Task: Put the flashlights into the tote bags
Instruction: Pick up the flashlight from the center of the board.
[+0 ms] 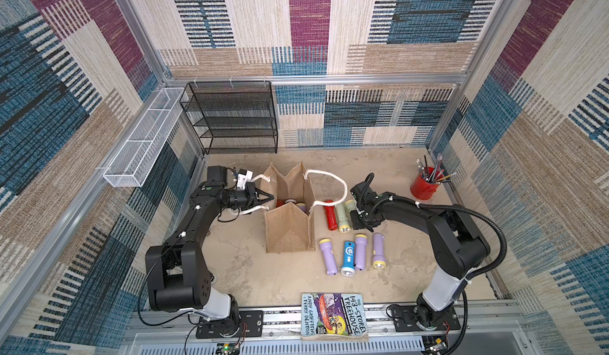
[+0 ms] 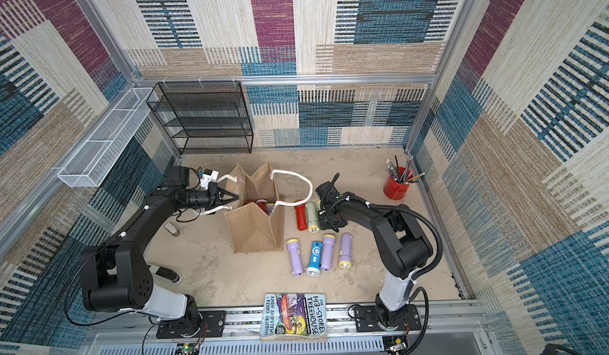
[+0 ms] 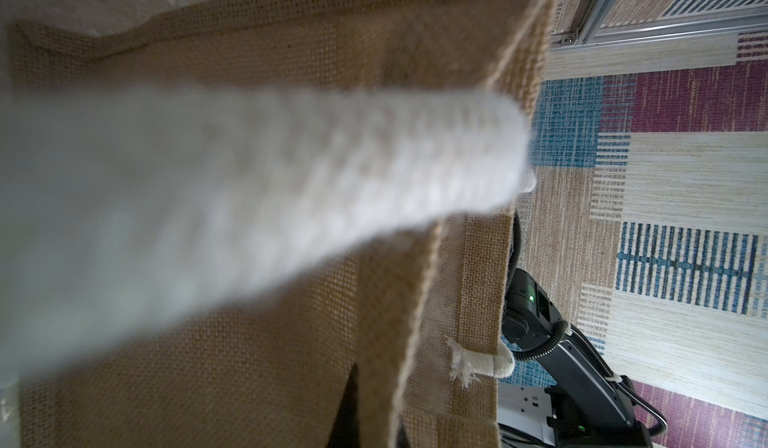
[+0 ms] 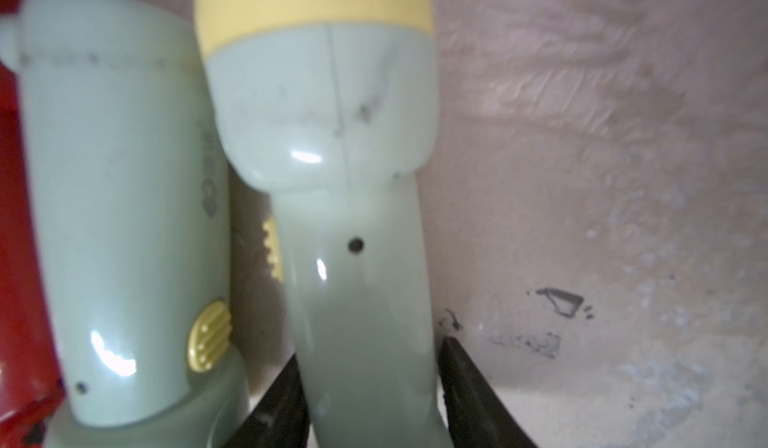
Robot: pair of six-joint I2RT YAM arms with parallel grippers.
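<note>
The tan burlap tote bag (image 1: 288, 228) stands open at mid-table, and flashlights (image 1: 290, 202) show inside it. My left gripper (image 1: 271, 197) is shut on the bag's left rim; in the left wrist view the burlap edge (image 3: 415, 321) runs between its fingers behind a blurred white rope handle (image 3: 249, 200). To the right of the bag lie a red flashlight (image 1: 329, 215) and a pale green one (image 1: 341, 218). My right gripper (image 4: 372, 350) is closing on a second pale green flashlight (image 4: 353, 258), which lies on the table. Three lilac flashlights (image 1: 328, 257) and a blue one (image 1: 347, 257) lie nearer the front.
A red cup of pencils (image 1: 425, 187) stands at the back right. A book (image 1: 333, 315) lies at the front edge. A black wire rack (image 1: 234, 119) stands against the back wall, and a white mesh basket (image 1: 145, 139) hangs on the left wall.
</note>
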